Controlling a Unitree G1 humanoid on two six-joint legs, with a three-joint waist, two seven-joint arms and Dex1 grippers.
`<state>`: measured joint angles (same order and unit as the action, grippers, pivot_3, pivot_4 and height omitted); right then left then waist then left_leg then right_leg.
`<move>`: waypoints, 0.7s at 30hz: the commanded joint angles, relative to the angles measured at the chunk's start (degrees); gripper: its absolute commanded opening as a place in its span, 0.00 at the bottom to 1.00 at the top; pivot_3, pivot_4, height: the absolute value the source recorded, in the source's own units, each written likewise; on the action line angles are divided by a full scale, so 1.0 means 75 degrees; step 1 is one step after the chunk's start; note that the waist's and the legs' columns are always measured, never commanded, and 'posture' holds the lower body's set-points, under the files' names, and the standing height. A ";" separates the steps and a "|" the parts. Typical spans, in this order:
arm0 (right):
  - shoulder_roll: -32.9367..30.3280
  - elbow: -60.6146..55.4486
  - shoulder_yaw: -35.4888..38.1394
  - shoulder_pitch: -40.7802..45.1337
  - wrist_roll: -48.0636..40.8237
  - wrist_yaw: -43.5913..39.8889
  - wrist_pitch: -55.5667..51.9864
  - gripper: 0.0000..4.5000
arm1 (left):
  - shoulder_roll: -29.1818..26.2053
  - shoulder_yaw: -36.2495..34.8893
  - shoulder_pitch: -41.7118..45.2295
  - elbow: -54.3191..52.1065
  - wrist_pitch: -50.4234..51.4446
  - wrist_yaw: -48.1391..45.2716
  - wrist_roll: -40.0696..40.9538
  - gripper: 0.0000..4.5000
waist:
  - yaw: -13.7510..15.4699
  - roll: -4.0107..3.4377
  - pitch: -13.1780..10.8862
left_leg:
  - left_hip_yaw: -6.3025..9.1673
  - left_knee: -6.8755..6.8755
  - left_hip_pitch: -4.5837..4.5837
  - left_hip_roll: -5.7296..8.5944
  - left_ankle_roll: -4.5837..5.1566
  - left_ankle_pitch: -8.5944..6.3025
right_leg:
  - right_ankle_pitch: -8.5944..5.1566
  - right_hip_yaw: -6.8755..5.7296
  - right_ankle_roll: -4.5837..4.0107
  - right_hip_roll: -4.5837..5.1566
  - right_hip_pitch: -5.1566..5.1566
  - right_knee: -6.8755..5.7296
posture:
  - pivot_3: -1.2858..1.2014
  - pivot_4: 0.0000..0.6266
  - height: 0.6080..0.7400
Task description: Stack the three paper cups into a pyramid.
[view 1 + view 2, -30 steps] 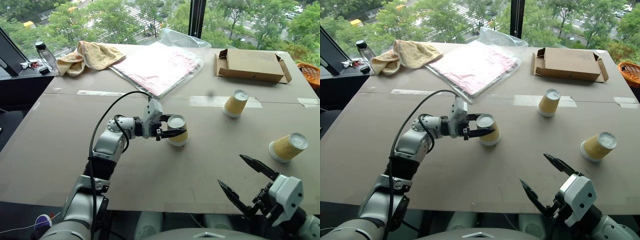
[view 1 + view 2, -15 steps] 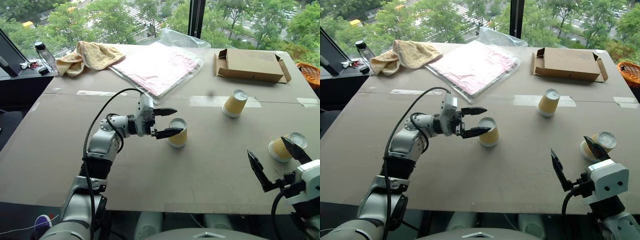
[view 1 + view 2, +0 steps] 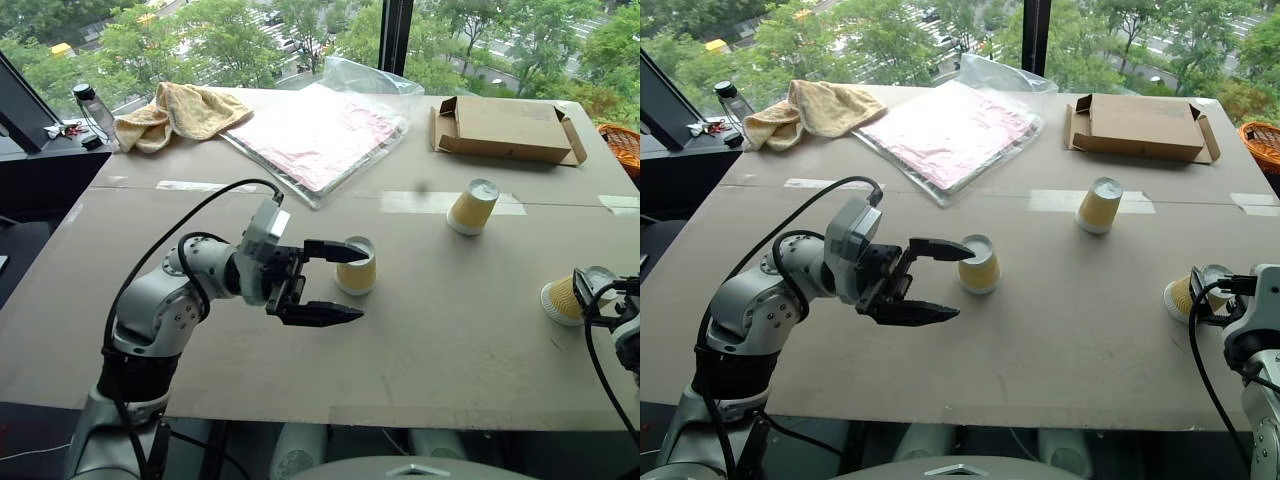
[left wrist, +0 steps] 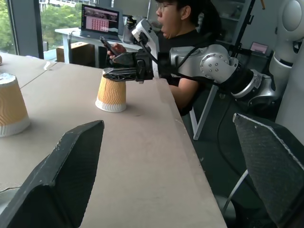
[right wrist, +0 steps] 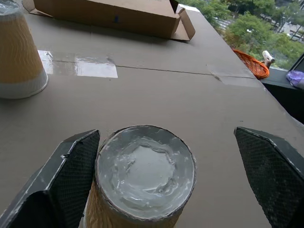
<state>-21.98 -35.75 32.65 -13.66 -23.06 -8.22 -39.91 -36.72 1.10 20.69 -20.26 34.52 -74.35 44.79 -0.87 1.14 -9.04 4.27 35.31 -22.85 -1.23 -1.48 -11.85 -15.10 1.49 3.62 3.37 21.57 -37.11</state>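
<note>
Three paper cups stand upside down on the brown table. The middle cup has my left gripper open just in front of it, apart from it, one finger crossing its top in the eye views. A second cup stands farther back. At the right edge, the third cup sits between the fingers of my open right gripper, close to one finger and with a wide gap to the other. The left wrist view looks past its spread fingers to that cup under the right gripper.
A flat cardboard box lies at the back right, and a pink plastic packet at the back middle. A yellow towel and a bottle are at the back left. An orange basket sits beyond the right edge, where a person also sits.
My left gripper opened, let go of the middle cup and drew back toward me. My right gripper swung right and forward until its fingers flank the right-hand cup.
</note>
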 commanded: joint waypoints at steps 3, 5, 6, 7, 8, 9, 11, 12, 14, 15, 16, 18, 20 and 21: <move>0.0008 0.0116 0.0359 0.0212 -0.0408 0.0077 -0.0410 0.88 | -0.0015 -0.0097 -0.0270 -0.1004 0.0209 0.0610 0.0371 1.00 | 0.0002 -0.0002 -0.0002 | 0.0000 0.0000 -0.0001 0.0000 0.0000 0.0000 | 0.0001 0.0001 0.0001 0.0000 0.0001 0.0000 | 0.52 0.24 1.00; -0.0018 0.0152 0.0365 0.0229 -0.0445 0.0016 -0.0330 0.71 | 0.0011 -0.0134 -0.0292 -0.1409 0.0453 0.1011 0.0615 1.00 | 0.0016 -0.0002 -0.0002 | 0.0000 0.0000 -0.0001 0.0000 0.0000 0.0000 | 0.0000 0.0002 0.0001 0.0000 0.0000 0.0001 | 0.52 0.24 1.00; -0.0048 0.0149 0.0359 0.0217 -0.0437 -0.0033 -0.0255 0.62 | 0.0010 -0.0149 -0.0300 -0.1559 0.0545 0.1173 0.0708 1.00 | 0.0024 -0.0002 -0.0002 | 0.0001 0.0001 -0.0002 0.0000 0.0000 0.0000 | -0.0002 0.0000 -0.0002 0.0000 0.0001 0.0001 | 0.52 0.24 1.00; -0.0093 0.0103 0.0334 0.0202 -0.0418 -0.0118 -0.0131 0.52 | 0.0034 -0.0205 -0.0327 -0.1668 0.0593 0.1378 0.0787 1.00 | 0.0023 -0.0002 -0.0002 | 0.0001 0.0001 -0.0002 0.0000 0.0000 0.0000 | -0.0003 0.0001 -0.0003 0.0000 0.0000 0.0001 | 0.52 0.24 1.00; -0.0128 0.0037 0.0313 0.0196 -0.0430 -0.0209 -0.0030 0.46 | 0.0074 -0.0277 -0.0363 -0.1733 0.0610 0.1587 0.0838 1.00 | 0.0016 -0.0003 -0.0002 | 0.0001 0.0001 -0.0002 0.0000 0.0000 0.0000 | -0.0003 0.0001 -0.0002 0.0000 0.0000 0.0001 | 0.52 0.24 1.00; -0.0158 -0.0047 0.0288 0.0196 -0.0465 -0.0306 0.0069 0.45 | 0.0130 -0.0361 -0.0409 -0.1767 0.0574 0.1808 0.0846 1.00 | 0.0013 -0.0004 -0.0002 | -0.0001 0.0001 -0.0001 0.0000 0.0000 0.0000 | -0.0002 0.0003 -0.0001 0.0000 0.0000 0.0001 | 0.52 0.24 1.00; -0.0360 -0.0522 0.0002 0.0181 -0.0823 -0.0896 0.0183 0.45 | 0.0333 -0.0581 -0.0647 -0.1441 -0.0069 0.2174 0.0291 1.00 | -0.0002 -0.0009 -0.0004 | -0.0001 0.0001 0.0001 0.0000 0.0000 0.0000 | -0.0001 0.0003 0.0002 -0.0001 0.0000 0.0001 | 0.52 0.24 1.00; -0.0472 -0.0803 -0.0219 0.0174 -0.1029 -0.1188 0.0173 0.45 | 0.0481 -0.0722 -0.0776 -0.1178 -0.0387 0.2299 0.0100 1.00 | -0.0018 -0.0018 -0.0007 | -0.0003 0.0001 0.0004 -0.0001 0.0000 0.0000 | 0.0000 0.0006 0.0005 -0.0003 0.0000 0.0001 | 0.52 0.24 1.00; -0.0645 -0.1193 -0.0691 0.0293 -0.1416 -0.1614 0.0113 0.45 | 0.0625 -0.1031 -0.1009 -0.0683 -0.0887 0.2194 -0.0028 1.00 | -0.0060 -0.0026 -0.0007 | -0.0010 -0.0002 0.0013 -0.0003 0.0000 0.0000 | 0.0005 0.0015 0.0012 -0.0007 0.0000 -0.0001 | 0.52 0.24 1.00; -0.0755 -0.1303 -0.1153 0.0540 -0.1452 -0.1751 0.0085 0.45 | 0.0470 -0.1262 -0.1219 -0.0419 -0.0868 0.1976 0.0076 1.00 | -0.0082 -0.0023 -0.0008 | -0.0009 -0.0003 0.0016 -0.0011 0.0000 0.0000 | 0.0005 0.0017 0.0013 -0.0019 0.0000 0.0000 | 0.52 0.24 1.00; -0.0839 -0.1337 -0.1571 0.0794 -0.1442 -0.1829 0.0054 0.45 | 0.0340 -0.1476 -0.1411 -0.0202 -0.0884 0.1834 0.0121 1.00 | -0.0116 -0.0019 -0.0008 | 0.0000 -0.0003 0.0015 -0.0017 0.0000 0.0000 | 0.0004 0.0013 0.0012 -0.0031 0.0001 0.0000 | 0.52 0.24 1.00; -0.0925 -0.1159 -0.2432 0.1386 -0.1255 -0.1881 -0.0024 0.45 | 0.0063 -0.1901 -0.1834 0.0100 -0.0769 0.1586 0.0329 1.00 | -0.0154 -0.0018 -0.0010 | 0.0002 -0.0003 0.0014 -0.0023 0.0000 0.0000 | -0.0006 0.0012 -0.0007 -0.0037 0.0003 0.0000 | 0.52 0.24 1.00; -0.0933 -0.0784 -0.3221 0.1946 -0.1029 -0.1996 -0.0036 0.45 | -0.0173 -0.2238 -0.2260 0.0280 -0.0861 0.1291 0.0337 1.00 | -0.0154 -0.0011 -0.0011 | 0.0004 -0.0003 0.0009 -0.0022 0.0000 0.0000 | -0.0009 0.0012 -0.0012 -0.0036 0.0004 0.0002 | 0.52 0.24 1.00; -0.0912 -0.0574 -0.3560 0.2190 -0.0899 -0.2045 -0.0005 0.45 | -0.0291 -0.2382 -0.2445 0.0349 -0.0885 0.1139 0.0342 1.00 | -0.0166 -0.0009 -0.0013 | 0.0005 -0.0003 0.0002 -0.0020 0.0000 0.0000 | -0.0009 0.0013 -0.0013 -0.0035 0.0005 0.0007 | 0.52 0.24 1.00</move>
<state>-28.55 -41.40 9.69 0.57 -31.37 -22.54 -40.47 -37.65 -13.61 3.70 -17.37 29.24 -63.16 45.78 -2.12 1.08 -9.14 4.29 35.29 -22.85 -1.37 -1.48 -11.85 -15.16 1.61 3.52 3.12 21.61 -37.04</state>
